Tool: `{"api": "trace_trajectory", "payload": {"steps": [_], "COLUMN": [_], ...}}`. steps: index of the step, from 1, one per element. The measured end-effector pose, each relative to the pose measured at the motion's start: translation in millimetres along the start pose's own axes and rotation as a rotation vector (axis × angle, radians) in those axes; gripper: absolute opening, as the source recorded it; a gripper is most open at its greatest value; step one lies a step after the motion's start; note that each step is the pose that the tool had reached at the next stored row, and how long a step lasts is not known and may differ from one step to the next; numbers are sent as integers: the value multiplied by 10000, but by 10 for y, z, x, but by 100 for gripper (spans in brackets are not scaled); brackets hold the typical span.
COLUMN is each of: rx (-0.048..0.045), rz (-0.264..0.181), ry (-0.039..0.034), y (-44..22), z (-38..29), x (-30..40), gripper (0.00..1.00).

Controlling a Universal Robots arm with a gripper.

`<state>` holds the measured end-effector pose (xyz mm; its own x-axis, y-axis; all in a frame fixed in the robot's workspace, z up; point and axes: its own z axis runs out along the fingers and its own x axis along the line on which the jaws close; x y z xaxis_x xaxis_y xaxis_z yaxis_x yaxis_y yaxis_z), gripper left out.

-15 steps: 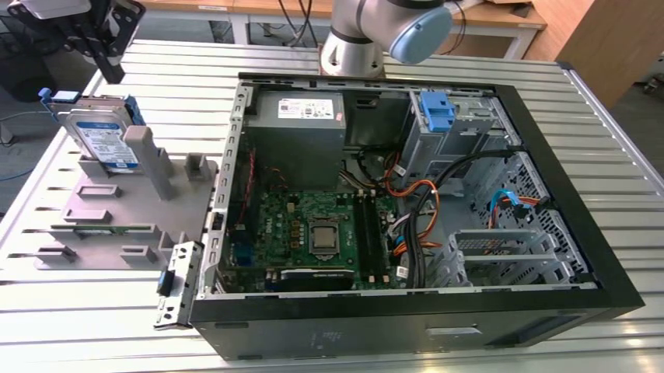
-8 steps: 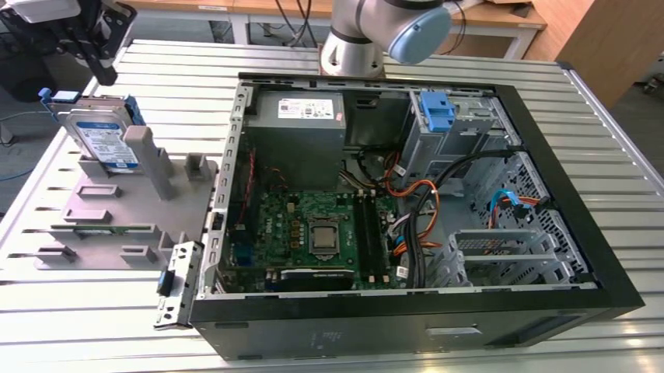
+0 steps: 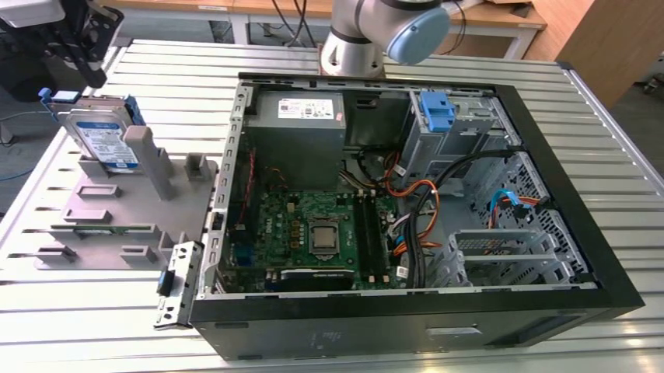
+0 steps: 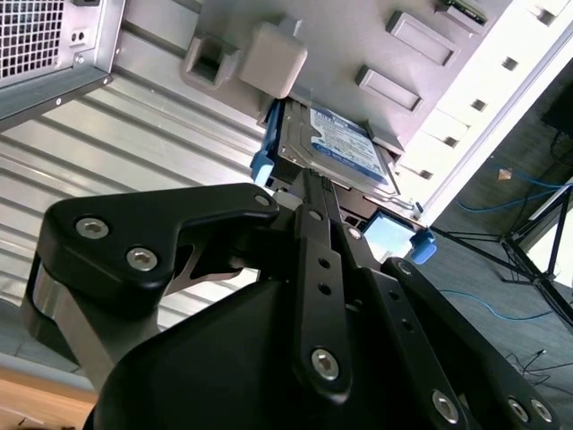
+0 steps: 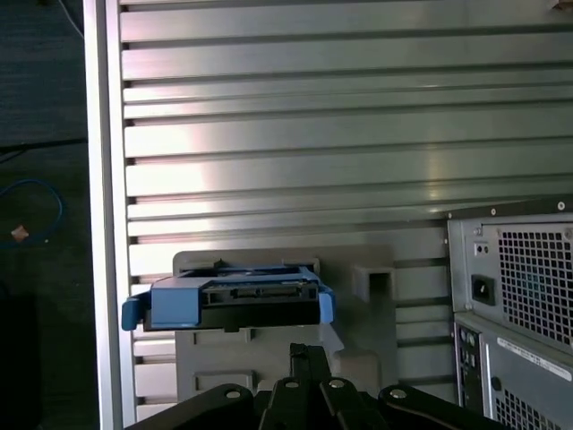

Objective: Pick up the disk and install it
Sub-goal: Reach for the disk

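Item: disk point(image 3: 104, 140), upright in grey fixture point(image 3: 114, 210) on worktop point(image 3: 166, 66), exterior view's left, beside open computer case point(image 3: 623, 299). End effector point(image 4: 309, 179) hovers just above it, fingers point(image 4: 315, 219) apparently closed together, holding nothing. Step: pickup approach. Grasp calls for fingers spread across the disk.

Silver-grey disk point(image 3: 107, 144), white-and-blue label, blue side rails. Matte grey holder point(image 3: 114, 203). Ribbed silver table point(image 3: 62, 311), bright lengthwise stripes. Black case point(image 3: 415, 326) at 3 o'clock of holder; green motherboard point(image 3: 311, 233), blue bracket point(image 3: 438, 113) at 1 o'clock inside, orange and black cables point(image 3: 428, 203). Black end effector point(image 4: 309, 184), silver screws.
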<state>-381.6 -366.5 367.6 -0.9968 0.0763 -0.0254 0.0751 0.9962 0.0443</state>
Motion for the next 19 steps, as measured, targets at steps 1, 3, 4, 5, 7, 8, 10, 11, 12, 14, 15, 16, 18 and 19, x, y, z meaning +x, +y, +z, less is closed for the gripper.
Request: {"api": "trace_trajectory", "payload": {"steps": [1,3,4,5,7,8,10,11,12,14,15,16,18,19], "rx": [0,-1,-1,0,1,1,0,0,0,-1,0,1,1,0], "rz": [0,-1,0,-1,-1,0,-1,-1,-1,0,1,1,1,1], "ry": [-1,-2,-2,0,2,1,0,-1,-1,-1,-1,1,1,0], "y": [1,6,8,10,14,15,19,20,23,26,27,29,33,35], "z": [7,26,36,44,62,72,91,101,112,134,145,155,171,179], "x": [19,47,57,65,89,103,134,148,163,186,195,205,227,238], "gripper": [11,11,11,11,11,11,11,11,11,11,11,11,11,11]}}
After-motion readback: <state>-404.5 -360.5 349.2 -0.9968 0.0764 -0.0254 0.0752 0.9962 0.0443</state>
